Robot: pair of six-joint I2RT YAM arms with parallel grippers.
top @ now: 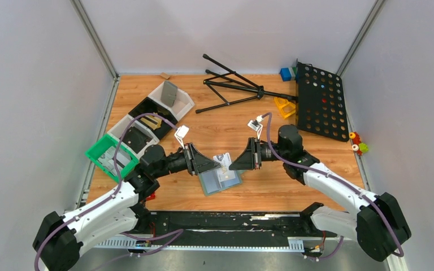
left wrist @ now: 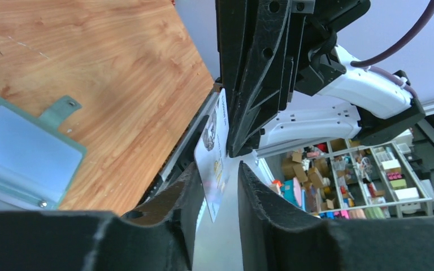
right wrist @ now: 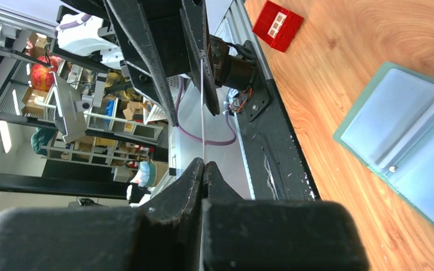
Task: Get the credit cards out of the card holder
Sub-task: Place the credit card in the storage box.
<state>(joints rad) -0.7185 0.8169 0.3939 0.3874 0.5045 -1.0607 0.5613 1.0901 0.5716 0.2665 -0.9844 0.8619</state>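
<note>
Left edge of bench (top: pixel 226 125): green plastic tray (top: pixel 108 155) with thin moulded walls, then a row of black and white bins (top: pixel 147 119) running toward the back-left corner. Plain grey slab (top: pixel 169 92) stands upright in the last white bin. Red block (right wrist: pixel 277 21) with white squares lies by the front edge, near the left arm's base.

Left gripper (left wrist: pixel 221 169): matte black, grainy fingers, standing apart with one on each side of the credit card (left wrist: pixel 211 151). Clear gap on one side.

Credit card: thin, stiff, white with small print. Held on edge in the air over the front-centre of the bench, between the two arms.

Card holder (top: pixel 210 185): lies flat and open on the bench just beneath the card, close to the front edge. Grey-green rim, pale frosted sleeves, small snap tab. Perhaps another light card on its top sleeve, but too small to confirm.

Right gripper (right wrist: pixel 203 165): fingers pressed together on the card, which is seen edge-on as a hairline.

Back right: folded black metal stand (top: pixel 258 90), yellow piece (top: pixel 284 106), blue block (top: pixel 285 73), black perforated panel (top: pixel 319 101). Small coloured toys (top: pixel 359 144) at the right edge.

Surface: orange-brown wood-grain laminate, with a black rail (top: pixel 231 217) along the front. Pale grey walls on three sides. Cluttered shelves blurred beyond the front.
</note>
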